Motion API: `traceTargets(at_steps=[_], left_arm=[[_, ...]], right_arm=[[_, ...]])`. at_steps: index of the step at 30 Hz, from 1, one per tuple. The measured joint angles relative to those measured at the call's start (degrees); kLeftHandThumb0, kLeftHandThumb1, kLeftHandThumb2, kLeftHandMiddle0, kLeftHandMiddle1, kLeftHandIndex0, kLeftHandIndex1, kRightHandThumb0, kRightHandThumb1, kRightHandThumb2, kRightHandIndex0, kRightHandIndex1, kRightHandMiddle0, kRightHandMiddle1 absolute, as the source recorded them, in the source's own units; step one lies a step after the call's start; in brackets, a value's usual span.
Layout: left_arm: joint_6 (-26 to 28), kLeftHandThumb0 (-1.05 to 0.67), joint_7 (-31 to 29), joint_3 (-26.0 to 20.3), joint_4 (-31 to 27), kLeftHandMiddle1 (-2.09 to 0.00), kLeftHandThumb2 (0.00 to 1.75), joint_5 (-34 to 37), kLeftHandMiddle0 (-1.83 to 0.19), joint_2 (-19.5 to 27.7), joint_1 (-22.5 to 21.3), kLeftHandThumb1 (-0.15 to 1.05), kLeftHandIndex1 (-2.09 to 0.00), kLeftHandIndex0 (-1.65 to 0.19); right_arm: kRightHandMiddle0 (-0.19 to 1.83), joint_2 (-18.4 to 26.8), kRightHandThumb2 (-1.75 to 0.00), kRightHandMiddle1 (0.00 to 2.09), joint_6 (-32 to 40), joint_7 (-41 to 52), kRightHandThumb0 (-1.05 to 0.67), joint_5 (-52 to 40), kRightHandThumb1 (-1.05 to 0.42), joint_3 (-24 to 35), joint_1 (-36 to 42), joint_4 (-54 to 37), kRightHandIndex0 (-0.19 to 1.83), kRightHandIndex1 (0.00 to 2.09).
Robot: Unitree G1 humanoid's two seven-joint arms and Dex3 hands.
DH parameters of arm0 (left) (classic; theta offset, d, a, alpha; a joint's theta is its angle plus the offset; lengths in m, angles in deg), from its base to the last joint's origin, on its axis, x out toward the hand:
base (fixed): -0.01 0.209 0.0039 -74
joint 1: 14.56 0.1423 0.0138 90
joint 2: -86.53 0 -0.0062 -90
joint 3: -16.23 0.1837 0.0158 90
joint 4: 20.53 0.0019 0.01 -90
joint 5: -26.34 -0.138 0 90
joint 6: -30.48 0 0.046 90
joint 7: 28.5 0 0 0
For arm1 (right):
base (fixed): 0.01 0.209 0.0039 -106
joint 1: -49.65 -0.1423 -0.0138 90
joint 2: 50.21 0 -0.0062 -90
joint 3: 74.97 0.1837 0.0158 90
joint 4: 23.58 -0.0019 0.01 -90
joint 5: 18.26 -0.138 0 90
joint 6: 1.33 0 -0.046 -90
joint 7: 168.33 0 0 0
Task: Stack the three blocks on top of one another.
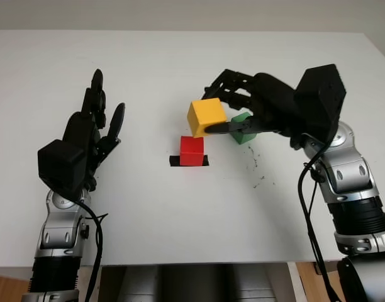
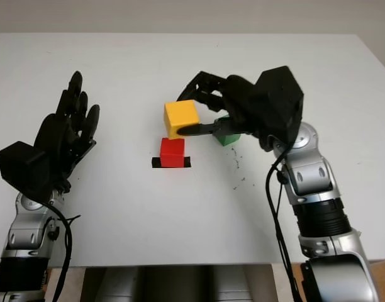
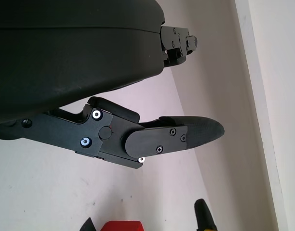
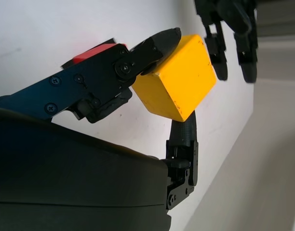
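1. We see the right hand (image 1: 233, 107) pinching the yellow block (image 1: 206, 117), held just above the red block (image 1: 192, 151).
2. The green block (image 1: 244, 129) sits on the worktop (image 1: 180, 63) behind the right hand.
3. The left hand (image 1: 95, 129) is open, well left.

One block, the centre block (image 1: 192, 150), is set on a mark (image 1: 175, 161) near the middle of the surface (image 1: 180, 63). A raised block (image 1: 206, 116) is held off the surface in the fingers (image 1: 221, 128) of the right hand (image 1: 268, 104), just above and behind the centre block. A third block (image 1: 244, 134) is placed on the surface to the right, partly hidden behind those fingers. The left hand (image 1: 85, 135) is kept open, well apart at the left.
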Motion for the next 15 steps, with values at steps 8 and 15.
traceTargets(at_steps=[8, 15], left_arm=[[0.5, -0.67, 0.7, 0.0, -0.8, -0.06, 0.45, 0.2, 0.09, 0.0, 0.1, 1.05, -0.06, 0.06], [0.9, -0.68, 0.9, 0.0, -1.2, -0.05, 0.46, 0.1, 0.11, -0.1, 0.4, 1.05, -0.05, 0.07]], right_arm=[[0.1, -7.4, -0.06, 1.9, 11.9, -9.0, -0.45, -1.8, -1.03, 1.7, 1.2, -6.1, 0.18, 0.03], [0.05, -8.9, -0.06, 1.85, 13.7, -11.9, -0.41, -1.9, -1.04, 2.1, 3.6, -9.3, 0.18, 0.04]])
